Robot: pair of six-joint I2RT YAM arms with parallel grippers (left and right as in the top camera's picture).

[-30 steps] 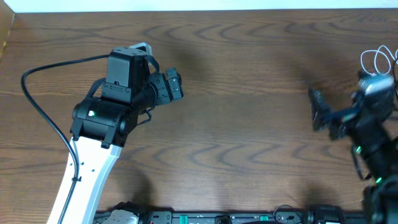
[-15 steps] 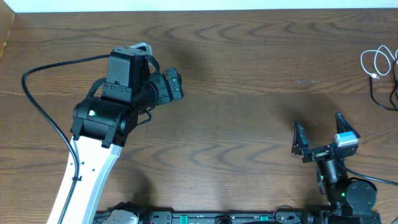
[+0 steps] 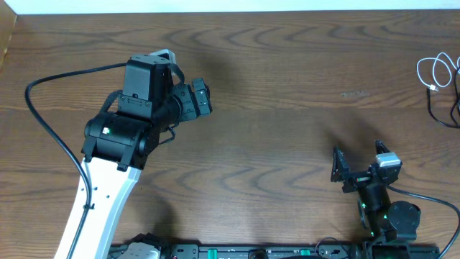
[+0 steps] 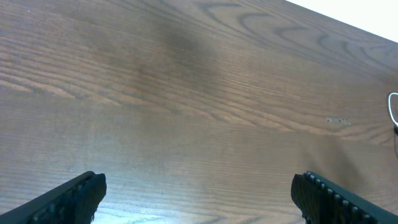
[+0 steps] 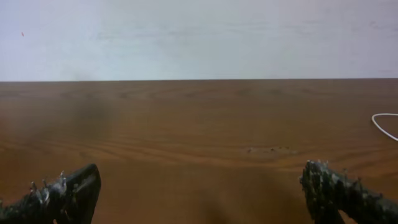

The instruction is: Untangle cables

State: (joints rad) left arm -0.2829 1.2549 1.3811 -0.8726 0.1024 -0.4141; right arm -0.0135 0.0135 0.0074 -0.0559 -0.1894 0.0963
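The white cable (image 3: 434,72) lies in loose loops at the far right edge of the table. A thin black cable (image 3: 440,114) lies just below it, partly cut off by the frame edge. A bit of white cable also shows in the left wrist view (image 4: 392,109) and in the right wrist view (image 5: 382,125). My right gripper (image 3: 357,164) is open and empty near the front right, well short of the cables; its wrist view (image 5: 199,196) shows only bare wood between the fingers. My left gripper (image 3: 200,99) is open and empty at the left, its wrist view (image 4: 199,196) over bare wood.
The thick black arm cable (image 3: 43,115) curves across the table at the left. The wooden table (image 3: 287,86) ends at a white wall along the back. Robot base hardware (image 3: 251,252) runs along the front edge.
My right arm has pulled away from the cables at the far right and drawn back toward the front of the table, gripper open. The left arm has not moved.
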